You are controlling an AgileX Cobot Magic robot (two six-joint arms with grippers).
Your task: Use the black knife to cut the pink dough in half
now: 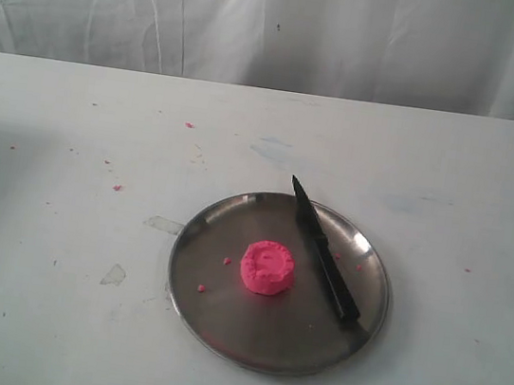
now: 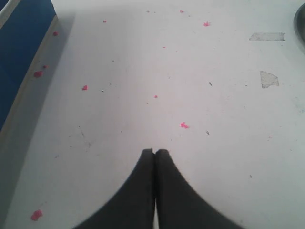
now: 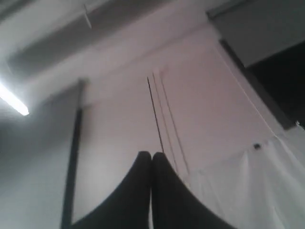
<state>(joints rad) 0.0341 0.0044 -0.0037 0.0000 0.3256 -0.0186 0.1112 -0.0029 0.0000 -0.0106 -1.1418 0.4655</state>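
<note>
Round steel plate (image 1: pixel 219 326) sitting on the white bench (image 1: pixel 64 204), tiny pink crumbs (image 1: pixel 226 261) dotted on plate and bench, two clear tape scraps (image 1: pixel 114 275) left of the plate, white draped curtain (image 1: pixel 281 24) behind, blue panel (image 2: pixel 19 43) at the bench's edge.

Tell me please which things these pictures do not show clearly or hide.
- Both arms: outside the exterior view.
- Round steel plate: in the left wrist view only a dark sliver at the frame edge.
- Pink dough and black knife: absent from both wrist views.
- Right gripper: its camera faces wall and ceiling, blurred.
- Left gripper: only the fingertips show.
</note>
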